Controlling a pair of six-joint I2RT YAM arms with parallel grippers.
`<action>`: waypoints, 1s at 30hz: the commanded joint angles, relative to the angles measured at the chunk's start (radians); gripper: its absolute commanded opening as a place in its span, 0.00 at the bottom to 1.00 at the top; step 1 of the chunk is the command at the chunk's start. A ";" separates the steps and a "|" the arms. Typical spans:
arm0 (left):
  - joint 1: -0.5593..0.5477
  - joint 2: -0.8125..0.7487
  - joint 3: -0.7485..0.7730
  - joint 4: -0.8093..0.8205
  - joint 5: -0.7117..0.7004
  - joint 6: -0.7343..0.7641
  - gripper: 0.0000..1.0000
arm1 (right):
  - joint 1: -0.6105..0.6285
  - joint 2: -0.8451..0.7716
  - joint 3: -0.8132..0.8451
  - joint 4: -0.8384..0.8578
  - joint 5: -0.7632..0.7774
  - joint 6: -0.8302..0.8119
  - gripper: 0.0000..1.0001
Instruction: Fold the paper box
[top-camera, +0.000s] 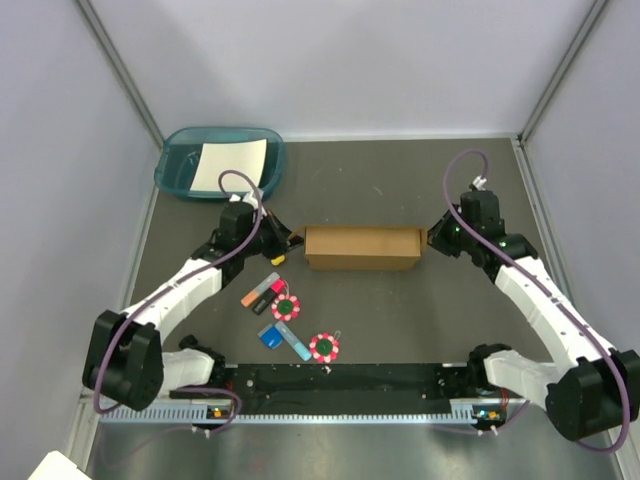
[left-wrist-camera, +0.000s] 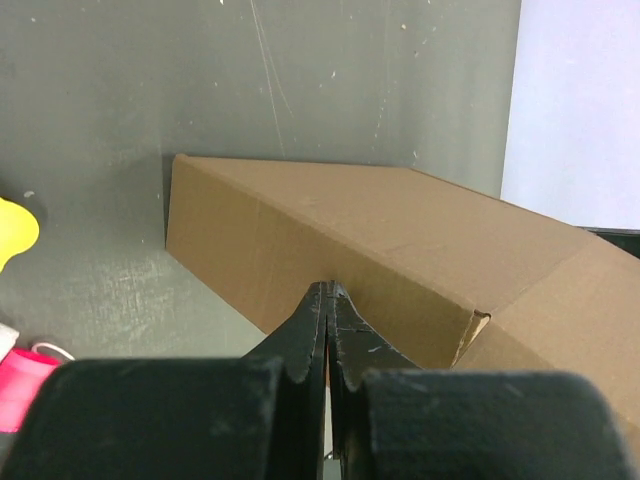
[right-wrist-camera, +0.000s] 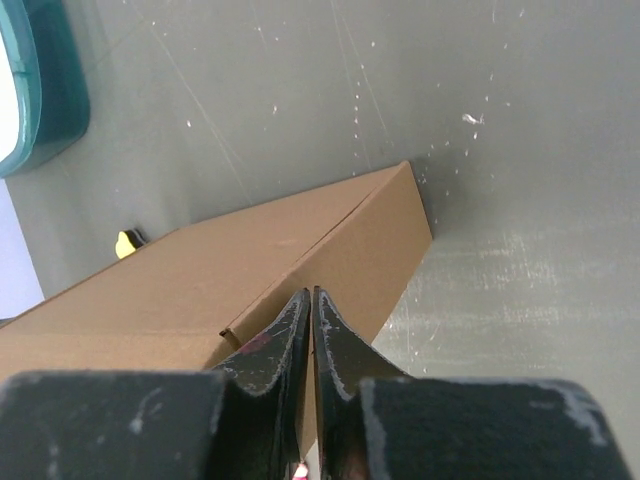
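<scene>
The paper box (top-camera: 362, 247) lies in the middle of the table as a closed, long brown cardboard block. My left gripper (top-camera: 290, 238) is at its left end and my right gripper (top-camera: 432, 240) at its right end. In the left wrist view the box (left-wrist-camera: 380, 225) fills the middle, and the left gripper (left-wrist-camera: 328, 291) is shut with its tips against the box's near side wall. The right wrist view shows the box (right-wrist-camera: 200, 280) running off to the left. There the right gripper (right-wrist-camera: 311, 293) is shut, its tips at the box's top edge next to a tucked flap corner.
A teal tray (top-camera: 176, 170) holding a white sheet (top-camera: 229, 162) stands at the back left. Highlighters (top-camera: 262, 293), two pink round pieces (top-camera: 287, 307) (top-camera: 323, 347) and a blue item (top-camera: 270, 338) lie in front of the box. A yellow piece (left-wrist-camera: 15, 230) sits by the box's left end.
</scene>
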 joint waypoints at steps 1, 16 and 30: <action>-0.018 0.046 0.083 0.053 0.091 0.001 0.03 | 0.012 0.056 0.069 0.039 -0.076 -0.005 0.07; 0.041 0.065 0.191 -0.064 0.025 0.072 0.27 | -0.040 0.090 0.136 0.007 0.007 -0.111 0.20; 0.075 0.178 0.262 -0.029 0.029 0.050 0.29 | -0.076 0.205 0.247 0.007 0.042 -0.104 0.22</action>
